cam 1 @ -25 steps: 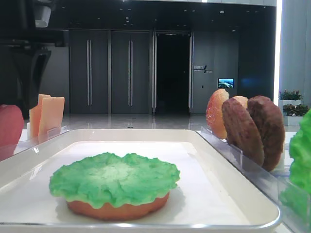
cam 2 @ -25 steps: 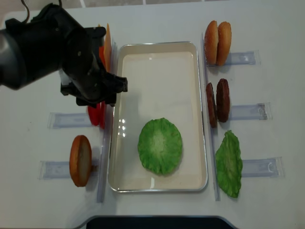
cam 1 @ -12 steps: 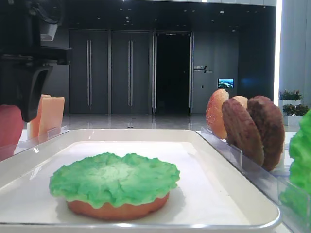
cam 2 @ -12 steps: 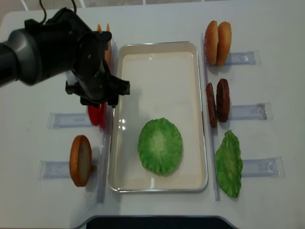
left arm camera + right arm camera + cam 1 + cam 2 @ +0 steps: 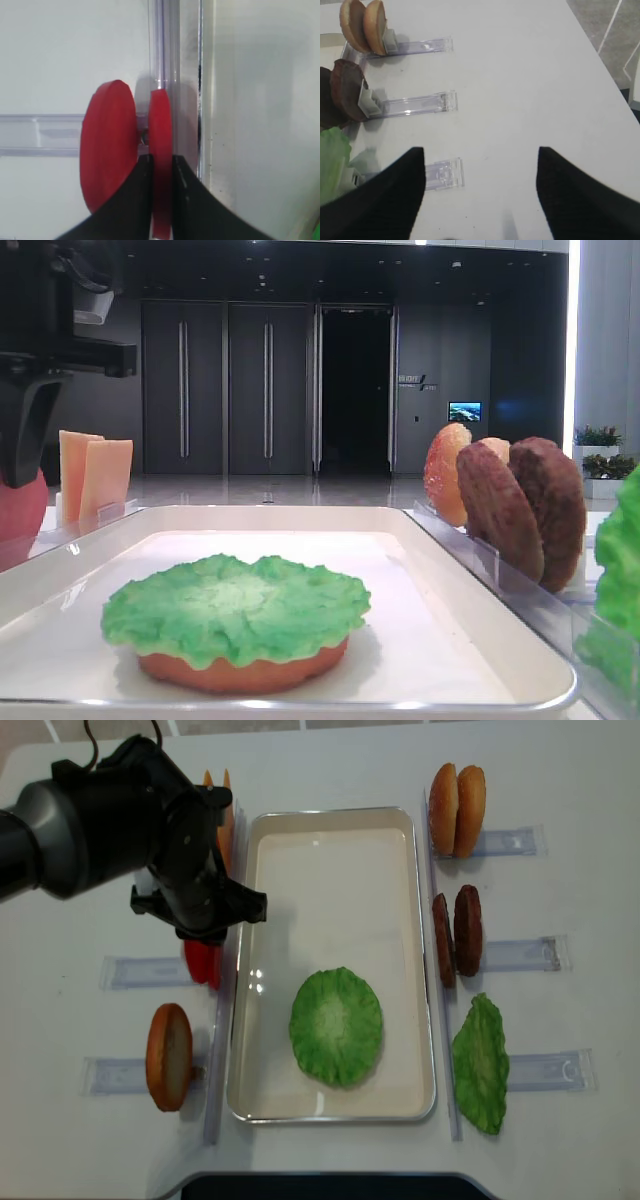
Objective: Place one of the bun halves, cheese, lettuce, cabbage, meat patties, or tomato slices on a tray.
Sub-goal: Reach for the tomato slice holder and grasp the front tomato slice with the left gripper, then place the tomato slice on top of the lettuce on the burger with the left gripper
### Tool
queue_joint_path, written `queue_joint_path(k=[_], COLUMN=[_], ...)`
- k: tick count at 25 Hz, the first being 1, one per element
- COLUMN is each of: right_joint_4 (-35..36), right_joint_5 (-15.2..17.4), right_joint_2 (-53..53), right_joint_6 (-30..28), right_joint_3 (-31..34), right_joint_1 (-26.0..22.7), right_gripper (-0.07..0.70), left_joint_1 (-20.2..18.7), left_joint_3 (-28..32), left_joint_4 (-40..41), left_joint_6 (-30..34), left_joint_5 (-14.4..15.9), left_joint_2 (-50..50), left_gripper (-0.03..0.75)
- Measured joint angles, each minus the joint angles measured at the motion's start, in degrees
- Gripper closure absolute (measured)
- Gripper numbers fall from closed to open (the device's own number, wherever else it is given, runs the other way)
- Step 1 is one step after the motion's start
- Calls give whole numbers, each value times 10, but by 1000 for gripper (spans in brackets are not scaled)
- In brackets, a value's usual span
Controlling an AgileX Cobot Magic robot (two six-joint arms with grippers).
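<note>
My left gripper (image 5: pixel 161 160) is shut on the thinner-looking of two upright red tomato slices (image 5: pixel 161 120), pinching its lower edge in the clear rack left of the tray. The other tomato slice (image 5: pixel 107 145) stands just left of it. From above, the left arm (image 5: pixel 170 850) covers most of both slices (image 5: pixel 203 963). On the white tray (image 5: pixel 335 840) lies a green lettuce leaf (image 5: pixel 336 1025) on top of a bun half (image 5: pixel 240 672). My right gripper (image 5: pixel 480 152) hangs open over bare table. Cabbage apart from the green leaves is out of view.
Another bun half (image 5: pixel 168 1056) stands in the near-left rack, and cheese slices (image 5: pixel 95 475) stand far left. Right of the tray are two bun halves (image 5: pixel 457 809), two meat patties (image 5: pixel 458 933) and a lettuce leaf (image 5: pixel 481 1063). Clear racks (image 5: pixel 412 105) lie on the table.
The left gripper's jaws have closed from wide open onto the tomato slice. The left arm came down and shifted slightly over the rack. The tray's contents have not moved.
</note>
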Motion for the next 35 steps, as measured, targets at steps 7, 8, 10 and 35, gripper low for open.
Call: queue_joint_path(k=[7,8,10,35], right_joint_4=[0,0,0,0], right_joint_5=[0,0,0,0], right_joint_2=[0,0,0,0], right_joint_6=[0,0,0,0], right_joint_3=[0,0,0,0], right_joint_1=[0,0,0,0], right_gripper=[150,150,150,169], left_joint_1=[0,0,0,-1], left_joint_3=[-24,-27,-28,85], left_joint_4=[0,0,-6,-398], left_joint_6=[2,2,2,261], left_joint_5=[40,44,48,-59], left_joint_2=[1,-1,-10,-154], left_gripper=[654,655,655,655])
